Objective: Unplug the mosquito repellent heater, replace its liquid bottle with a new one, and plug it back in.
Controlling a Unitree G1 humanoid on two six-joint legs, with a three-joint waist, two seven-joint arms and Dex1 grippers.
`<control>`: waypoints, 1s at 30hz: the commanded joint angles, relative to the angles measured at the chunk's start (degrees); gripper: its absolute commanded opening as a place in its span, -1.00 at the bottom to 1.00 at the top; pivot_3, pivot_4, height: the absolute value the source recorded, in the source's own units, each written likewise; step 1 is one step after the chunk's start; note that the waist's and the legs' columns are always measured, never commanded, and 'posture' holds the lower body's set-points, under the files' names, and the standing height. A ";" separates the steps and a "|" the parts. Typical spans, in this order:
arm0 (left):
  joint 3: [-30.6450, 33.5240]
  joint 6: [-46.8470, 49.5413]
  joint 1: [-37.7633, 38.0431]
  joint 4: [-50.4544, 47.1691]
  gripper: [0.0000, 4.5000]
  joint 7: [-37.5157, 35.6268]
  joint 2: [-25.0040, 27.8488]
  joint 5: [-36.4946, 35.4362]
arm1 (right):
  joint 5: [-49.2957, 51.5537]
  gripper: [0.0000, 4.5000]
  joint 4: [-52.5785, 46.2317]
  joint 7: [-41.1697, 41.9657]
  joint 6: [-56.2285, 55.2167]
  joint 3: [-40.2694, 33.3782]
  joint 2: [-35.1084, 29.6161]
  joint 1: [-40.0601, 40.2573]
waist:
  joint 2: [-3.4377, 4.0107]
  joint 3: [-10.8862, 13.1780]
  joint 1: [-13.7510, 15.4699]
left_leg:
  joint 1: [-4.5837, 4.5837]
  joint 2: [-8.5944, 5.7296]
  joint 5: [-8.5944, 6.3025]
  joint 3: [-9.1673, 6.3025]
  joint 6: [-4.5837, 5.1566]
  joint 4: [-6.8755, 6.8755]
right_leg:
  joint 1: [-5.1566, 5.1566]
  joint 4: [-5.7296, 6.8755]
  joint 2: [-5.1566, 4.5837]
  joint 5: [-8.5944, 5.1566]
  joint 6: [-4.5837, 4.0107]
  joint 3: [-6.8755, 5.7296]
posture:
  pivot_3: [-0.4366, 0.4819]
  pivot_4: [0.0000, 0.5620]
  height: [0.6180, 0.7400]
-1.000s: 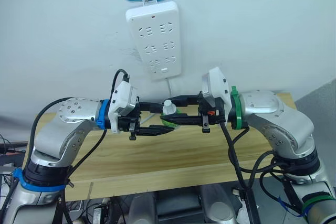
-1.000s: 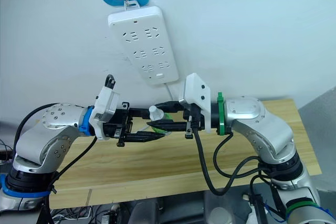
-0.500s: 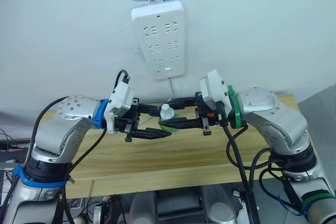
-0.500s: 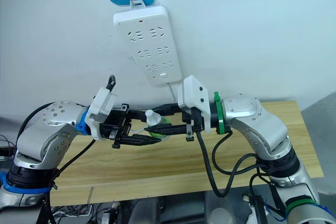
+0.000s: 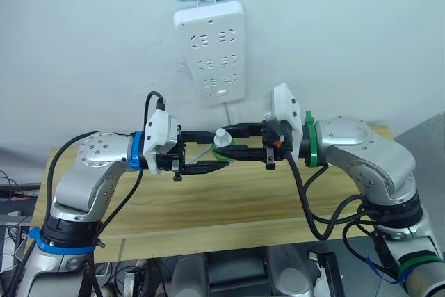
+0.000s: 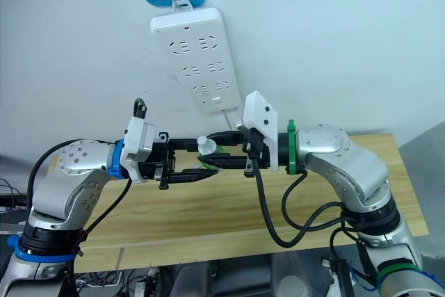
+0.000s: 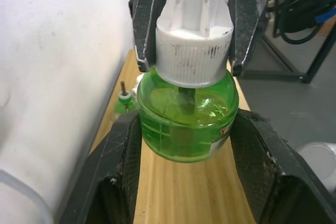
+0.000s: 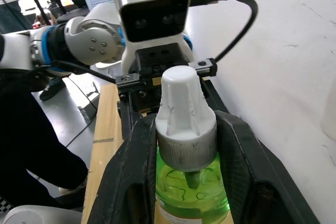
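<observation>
A liquid bottle (image 5: pixel 221 147) with a green body and a white cap (image 8: pixel 185 113) hangs in the air above the wooden table (image 5: pixel 243 206), between my two grippers. The left gripper (image 5: pixel 217 152) is shut on the green body (image 7: pixel 185 124), one finger on each side. From the opposite side my right gripper (image 5: pixel 227 142) is shut on the white cap, its fingers (image 8: pixel 239 150) pressed against the ribbed collar. The mosquito repellent heater is out of view.
A long white power strip (image 5: pixel 211 50) hangs on the wall above the grippers, its cable running down behind them. A small green bottle with a bare wick (image 7: pixel 124 99) stands on the table by the wall.
My left gripper has barely moved, still closed around the bottle's green body. The right gripper keeps its hold on the cap.
</observation>
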 commanded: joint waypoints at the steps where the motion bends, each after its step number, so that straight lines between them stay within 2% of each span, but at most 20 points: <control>1: 2.30 -1.42 -0.32 -2.44 -0.04 2.39 -0.50 -0.42 | 2.31 -0.28 -2.69 -0.80 1.42 -0.44 0.79 -0.43 | 0.00 0.00 -0.01 | 0.00 0.00 0.00 0.00 0.00 0.00 | 0.00 0.00 0.00 0.00 0.00 0.00 | -0.40 0.28 1.00; 3: 2.18 -1.43 -0.25 -2.46 -0.04 2.54 -0.40 -0.54 | 2.36 -0.28 -2.63 -1.02 1.63 -0.41 0.89 -0.57 | 0.00 0.00 -0.01 | 0.00 0.00 0.00 0.00 0.00 -0.01 | 0.00 -0.01 0.00 0.00 0.00 0.00 | -0.40 0.28 1.00; 4: 2.15 -1.43 -0.23 -2.43 -0.04 2.52 -0.33 -0.58 | 2.35 -0.44 -2.63 -1.02 1.64 -0.40 0.90 -0.59 | 0.00 0.00 -0.01 | 0.00 0.00 0.00 0.00 0.00 -0.02 | 0.00 -0.01 0.00 0.00 0.00 0.00 | -0.40 0.28 1.00; 5: 2.17 -1.39 -0.19 -2.37 -0.04 2.42 -0.22 -0.64 | 2.31 -0.47 -2.67 -0.99 1.59 -0.36 0.89 -0.59 | 0.00 0.00 -0.02 | 0.00 0.00 0.00 0.00 0.00 -0.02 | 0.00 -0.02 0.00 0.00 0.00 0.00 | -0.40 0.28 1.00; 11: 2.04 -0.42 -0.19 -2.10 -0.04 1.67 0.58 -1.35 | 2.10 -0.47 -2.75 -0.39 0.79 -0.03 1.01 -0.66 | 0.00 0.00 -0.02 | 0.00 0.00 0.00 0.00 0.00 -0.02 | 0.00 -0.02 0.00 0.00 0.00 0.00 | -0.40 0.28 1.00; 16: 1.33 1.66 -0.77 -1.69 -0.04 0.06 1.58 -2.93 | 0.79 -0.47 -2.49 3.36 -3.00 1.72 0.48 -0.72 | 0.01 0.01 -0.02 | 0.00 0.00 0.00 0.00 0.01 -0.04 | -0.01 -0.05 0.00 0.00 0.00 0.00 | -0.41 0.29 1.00; 21: 0.59 4.50 -2.54 -0.59 -0.04 -4.02 2.78 -5.70 | -1.29 -0.47 -1.36 8.95 -8.46 4.58 -0.30 -0.29 | 0.01 0.01 -0.01 | 0.00 0.00 -0.01 0.01 0.01 -0.05 | -0.01 -0.07 0.00 0.00 0.00 0.00 | -0.42 0.29 1.00; 30: -0.25 7.29 -4.98 0.59 -0.04 -10.24 3.56 -7.03 | -4.59 -0.47 2.62 14.11 -14.62 7.93 1.41 -0.81 | 0.03 0.03 -0.03 | 0.00 0.00 0.00 0.01 0.00 -0.06 | -0.01 -0.07 0.01 0.00 0.00 -0.01 | -0.43 0.28 1.00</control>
